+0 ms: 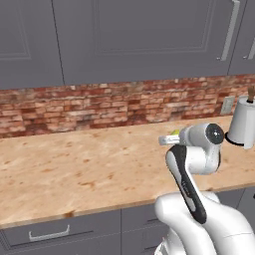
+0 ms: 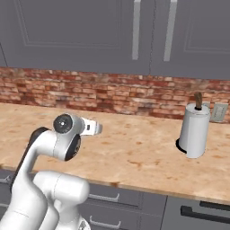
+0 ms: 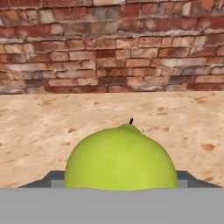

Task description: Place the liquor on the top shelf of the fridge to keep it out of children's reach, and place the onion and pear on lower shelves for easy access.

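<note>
Pincer: In the hand view, the pincer [image 3: 120, 186] sits at the bottom centre of the frame, its two dark tips showing on either side of a yellow-green pear [image 3: 121, 158]; the jaws stand fairly wide and appear closed on the fruit's flanks.
Pear: Fills the lower middle of the hand view, stem end up with a short dark stalk at its crown. In the left base view a sliver of yellow-green [image 1: 174, 133] shows at the hand, right of centre.
Arm: Folded high above the tabletop [image 1: 74, 164], hand pointing toward the brick backsplash [image 3: 109, 43]; it rises from the lower right of the left base view and the lower left of the right base view.
Handling: Judged light, firm and smooth-skinned, with a rounded body that could roll or slip between flat pads. Best hold is across the widest part of the belly, as it looks to be held now; a hard squeeze could bruise it.
Surroundings: A white paper towel roll [image 2: 194, 133] on a dark-tipped stand rests at the right of the right base view, well apart from the hand. Grey wall cabinets [image 1: 124, 35] span the top of both base views, drawers [image 1: 50, 231] below.
Stage: Likely carrying the pear toward a lower fridge shelf.
</note>
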